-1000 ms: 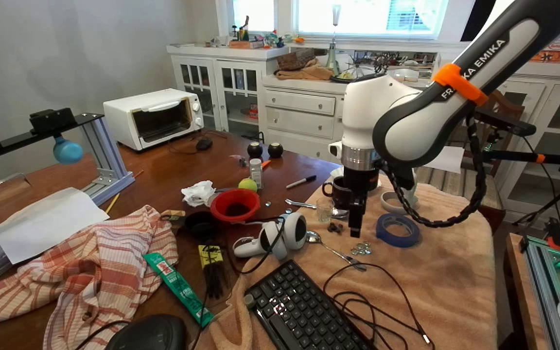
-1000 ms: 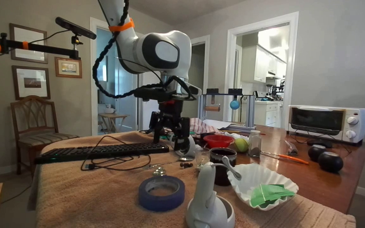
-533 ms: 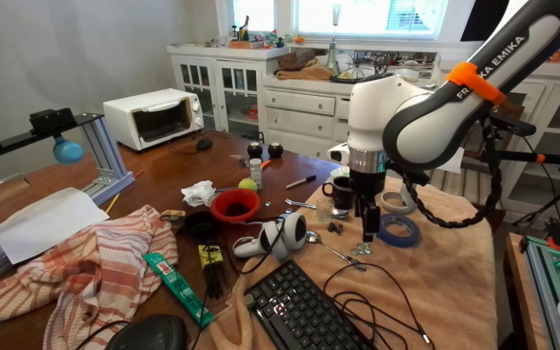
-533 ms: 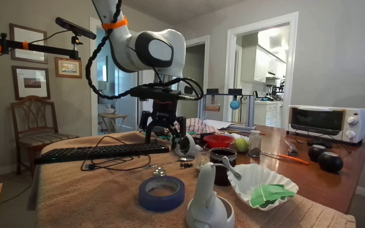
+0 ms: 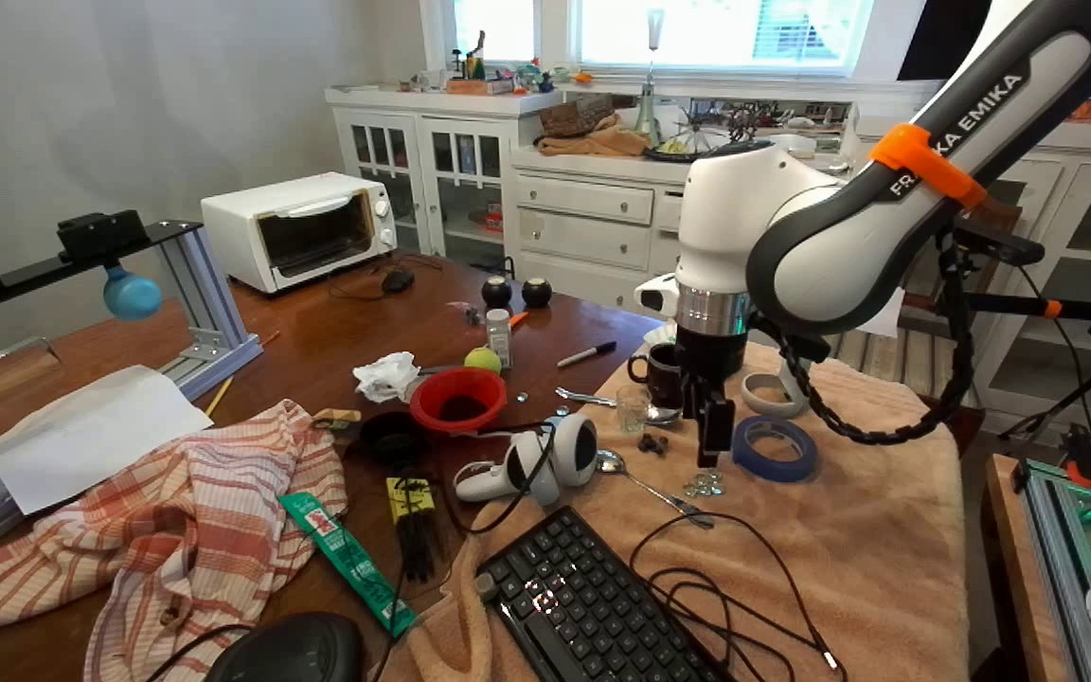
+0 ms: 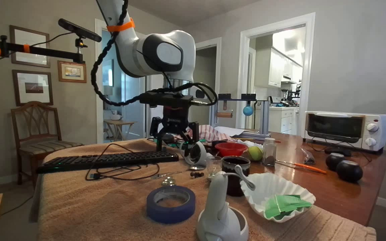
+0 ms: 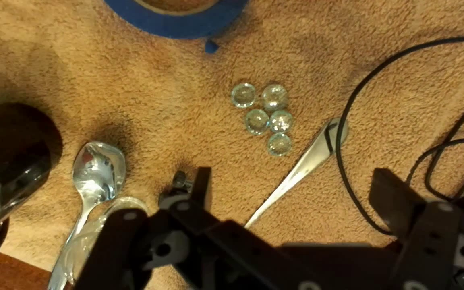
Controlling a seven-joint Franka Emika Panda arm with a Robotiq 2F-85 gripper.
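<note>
Clear beads (image 7: 257,121): lay five together on the tan towel (image 7: 155,80).
Claw (image 7: 294,183): hung near the beads, with fingers spread wide apart.
Spoon (image 7: 308,160): lay just beside the beads, crossed by a black cable (image 7: 338,151).
Blue tape roll (image 7: 175,26): rested flat on the towel, near the beads.
Dark mug (image 7: 22,161): stood farther off, beside a small clear glass (image 5: 633,409).
Toaster oven (image 5: 304,232): stood well beyond, on the table (image 5: 356,327).

White Franka arm (image 5: 825,270) with black edging (image 5: 760,263) bears white "EMIKA" lettering (image 5: 989,104), a bright orange band (image 5: 927,166), a knobbly black cable (image 6: 93,77) and a silver wrist collar (image 5: 711,313); pale screw heads (image 7: 130,216) dot the black, two-fingered hand (image 7: 294,185).
</note>
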